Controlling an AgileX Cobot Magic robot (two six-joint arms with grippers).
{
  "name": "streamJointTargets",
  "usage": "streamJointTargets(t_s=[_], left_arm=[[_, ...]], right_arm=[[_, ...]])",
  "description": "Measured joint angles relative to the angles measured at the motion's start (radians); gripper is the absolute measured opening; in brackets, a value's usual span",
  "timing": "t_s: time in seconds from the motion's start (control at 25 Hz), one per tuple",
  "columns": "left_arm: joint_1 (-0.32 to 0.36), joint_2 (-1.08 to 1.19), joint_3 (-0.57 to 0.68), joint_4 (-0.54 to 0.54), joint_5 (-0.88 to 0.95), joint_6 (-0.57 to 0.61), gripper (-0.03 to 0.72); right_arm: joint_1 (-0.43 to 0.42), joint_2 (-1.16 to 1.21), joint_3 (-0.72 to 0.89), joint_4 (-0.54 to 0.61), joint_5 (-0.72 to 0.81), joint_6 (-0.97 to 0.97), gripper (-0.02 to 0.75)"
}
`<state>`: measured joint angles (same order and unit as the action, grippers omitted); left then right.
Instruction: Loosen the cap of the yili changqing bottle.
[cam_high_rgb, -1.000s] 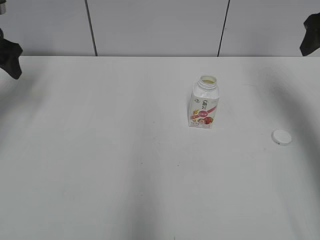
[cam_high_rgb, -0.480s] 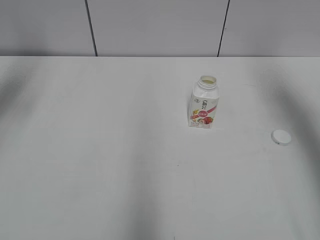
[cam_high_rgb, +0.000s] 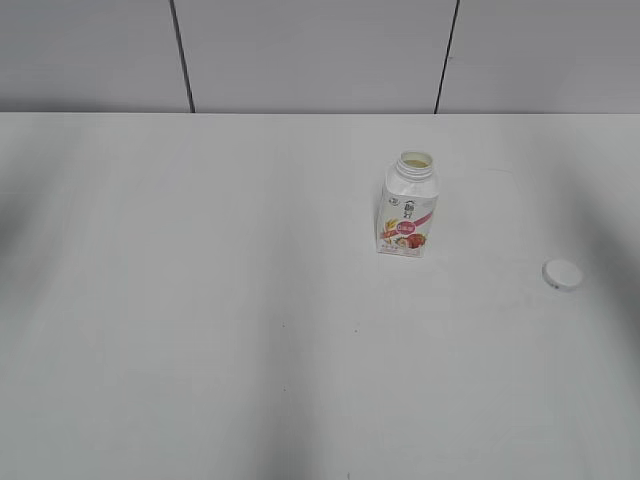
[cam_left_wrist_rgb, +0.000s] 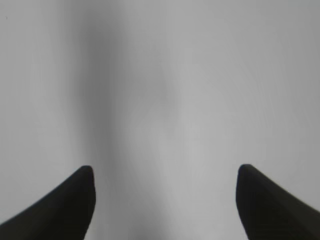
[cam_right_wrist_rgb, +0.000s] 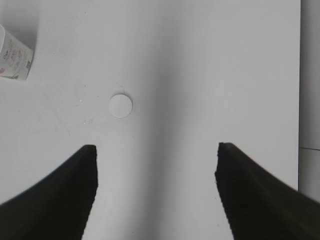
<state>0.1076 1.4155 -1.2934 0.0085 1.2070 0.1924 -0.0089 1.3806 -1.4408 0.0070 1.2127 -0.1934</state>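
The yili changqing bottle (cam_high_rgb: 407, 210) stands upright on the white table, right of the middle, its neck open with no cap on it. Its lower part also shows at the top left of the right wrist view (cam_right_wrist_rgb: 15, 57). The white cap (cam_high_rgb: 562, 274) lies flat on the table to the bottle's right; it also shows in the right wrist view (cam_right_wrist_rgb: 121, 105). My right gripper (cam_right_wrist_rgb: 156, 152) is open and empty, high above the table, with the cap ahead of its left finger. My left gripper (cam_left_wrist_rgb: 165, 172) is open and empty over bare table. Neither gripper shows in the exterior view.
The table's right edge (cam_right_wrist_rgb: 300, 75) runs down the right side of the right wrist view. A grey panelled wall (cam_high_rgb: 320, 55) stands behind the table's far edge.
Both arms, seen at the upper corners one second ago, have left the exterior view. The bottle and cap have not moved.
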Motion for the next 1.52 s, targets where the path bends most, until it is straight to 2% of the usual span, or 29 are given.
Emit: streamJointTargets(t_s=[0.28,0.6,1.0,1.24,1.52], left_arm=[[0.000,-0.324,0.256,0.000,-0.029,0.000,0.527],[0.000,-0.694,0.438,0.001,-0.034,-0.034,0.526],[0.000,-1.049,0.700,-0.009,0.003,-0.085,0.526],[0.000,-1.236,0.757,-0.043,-0.118,-0.090,0.526],[0.000,-1.392,0.769,-0.061,-0.145,-0.091,0.526]], right_arm=[[0.000,-0.184,0.145,0.028,0.003,0.015,0.578],[0.000,-0.309,0.307,0.070,0.004,0.017,0.578],[0.000,-0.490,0.468,0.084,0.005,0.017,0.578],[0.000,-0.640,0.602,0.084,-0.006,0.017,0.578],[0.000,-0.798,0.758,0.077,-0.028,0.018,0.578]])
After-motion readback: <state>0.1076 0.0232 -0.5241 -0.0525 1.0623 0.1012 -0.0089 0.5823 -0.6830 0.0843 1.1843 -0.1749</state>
